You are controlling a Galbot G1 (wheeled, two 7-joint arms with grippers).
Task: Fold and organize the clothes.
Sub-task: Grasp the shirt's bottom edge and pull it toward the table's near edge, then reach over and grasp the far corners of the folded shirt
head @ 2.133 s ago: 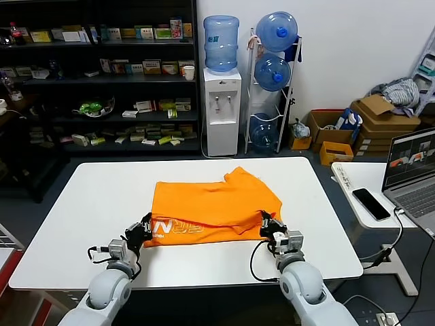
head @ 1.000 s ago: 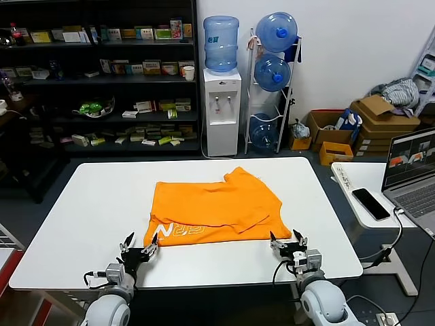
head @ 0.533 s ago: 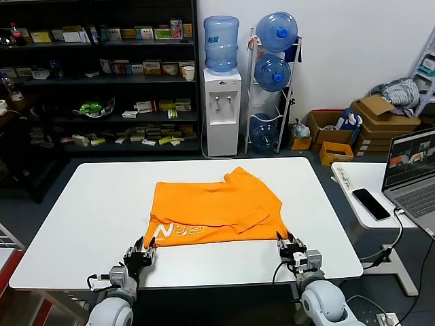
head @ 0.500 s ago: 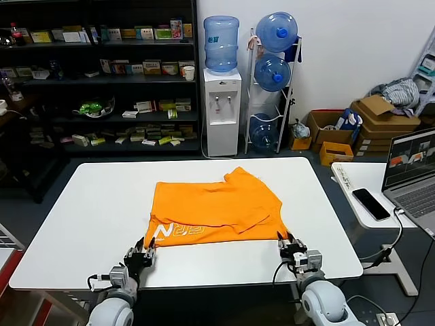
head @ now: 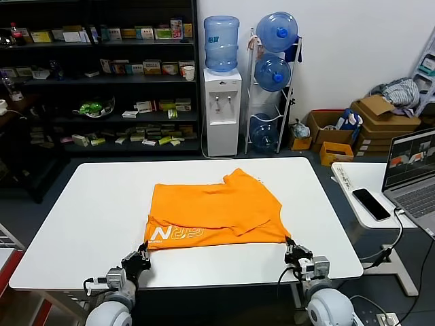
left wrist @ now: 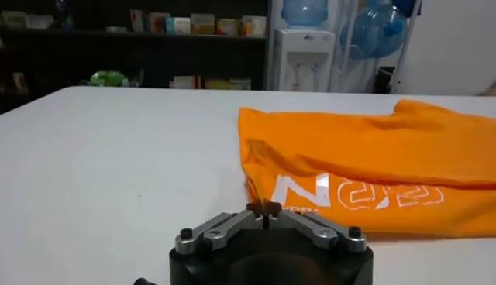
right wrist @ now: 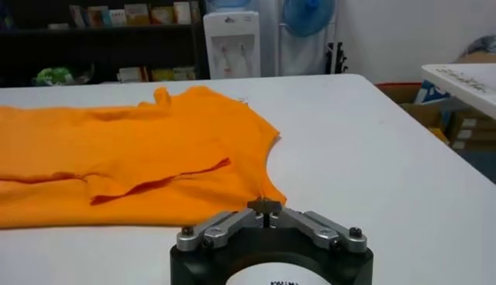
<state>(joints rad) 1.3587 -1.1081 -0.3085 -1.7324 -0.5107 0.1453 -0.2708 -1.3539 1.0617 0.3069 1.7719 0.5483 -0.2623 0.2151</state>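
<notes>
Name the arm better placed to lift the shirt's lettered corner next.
Left. The left pincer sits shut at the near corner of the orange T-shirt, beside its white lettering. The right pincer is at the opposite, plain corner.

— How is the light?
— Bright, even room light from above. The white table (head: 88, 204) shows only soft, faint shadows.
— Any blur?
— In both wrist views the far shelves (left wrist: 155, 23) look soft and out of focus.
</notes>
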